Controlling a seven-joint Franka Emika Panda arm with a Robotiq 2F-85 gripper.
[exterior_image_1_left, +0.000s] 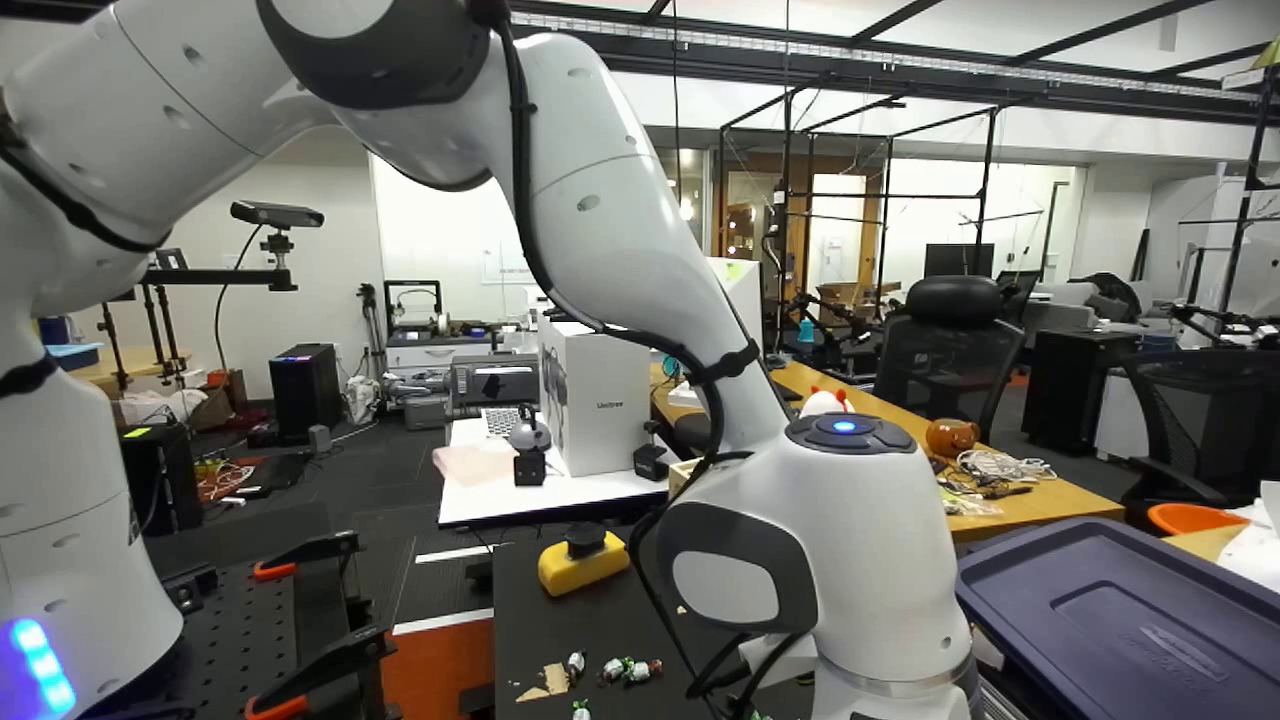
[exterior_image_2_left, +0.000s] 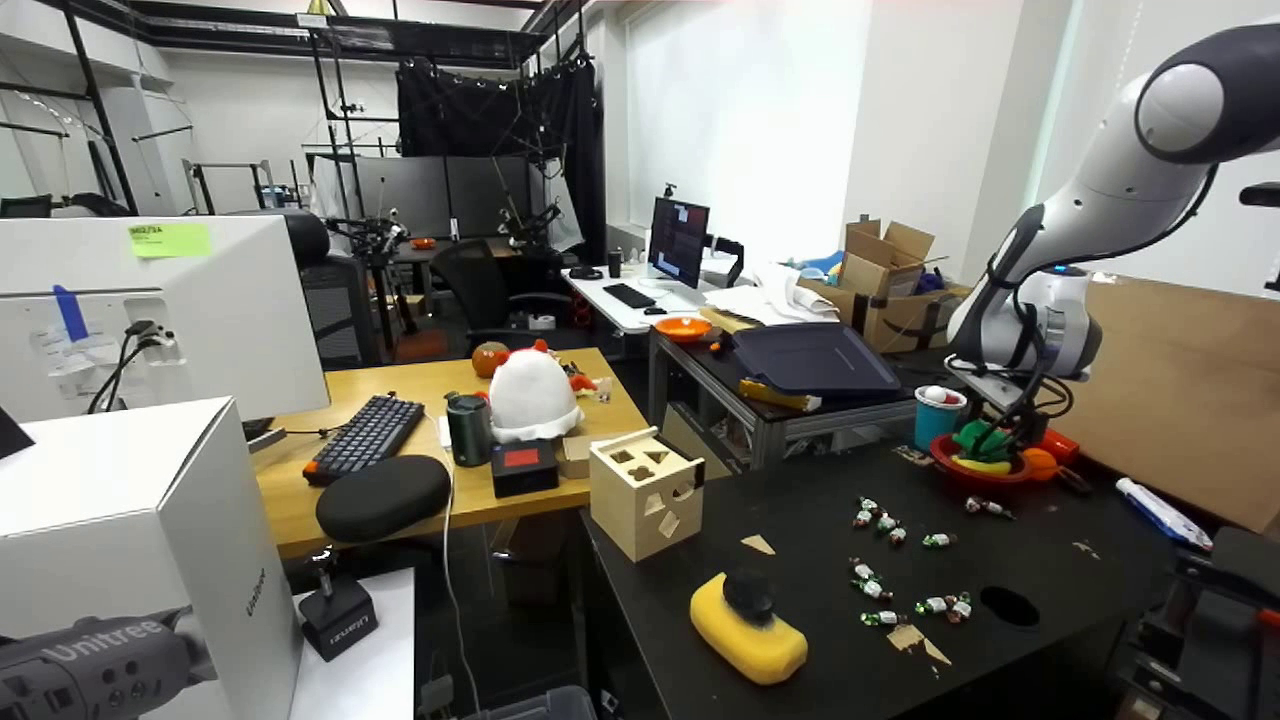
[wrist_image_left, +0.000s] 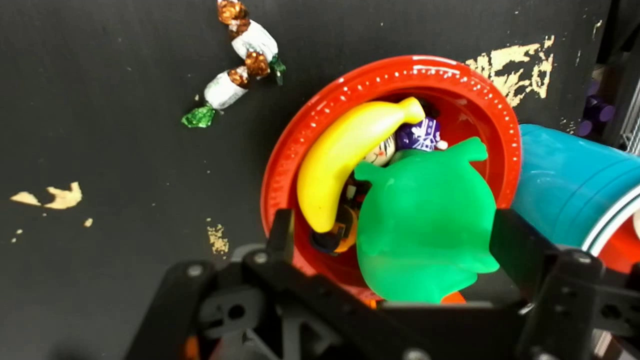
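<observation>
The black two-finger gripper (wrist_image_left: 395, 232) is over a round red plastic bowl (wrist_image_left: 385, 75) in the wrist view, its jaws parted wide. A glossy green rounded toy figure with two short stalks (wrist_image_left: 425, 215) lies in the bowl and appears between the jaws; contact with either one cannot be established from this angle. A curved yellow toy banana (wrist_image_left: 337, 155) lies beside the figure, along the bowl's wall. A small purple-and-white figure (wrist_image_left: 420, 134) and an orange-and-black item (wrist_image_left: 346, 232) are partly covered. A teal cylindrical cup with a red interior (wrist_image_left: 570, 175) stands just beside the bowl. Two white sweets in brown and green foil (wrist_image_left: 226, 91) lie close together near it on the black table (wrist_image_left: 125, 150), whose surface shows pale worn patches. In an exterior view, further foil-wrapped sweets (exterior_image_2_left: 937, 605) are scattered over the table, and a pale wooden box with cut-out shapes (exterior_image_2_left: 620, 500) stands at its edge. In both exterior views, a yellow oblong block with a round black piece on top (exterior_image_2_left: 745, 645) rests on the table, well apart from the white robot arm (exterior_image_1_left: 870, 560).
</observation>
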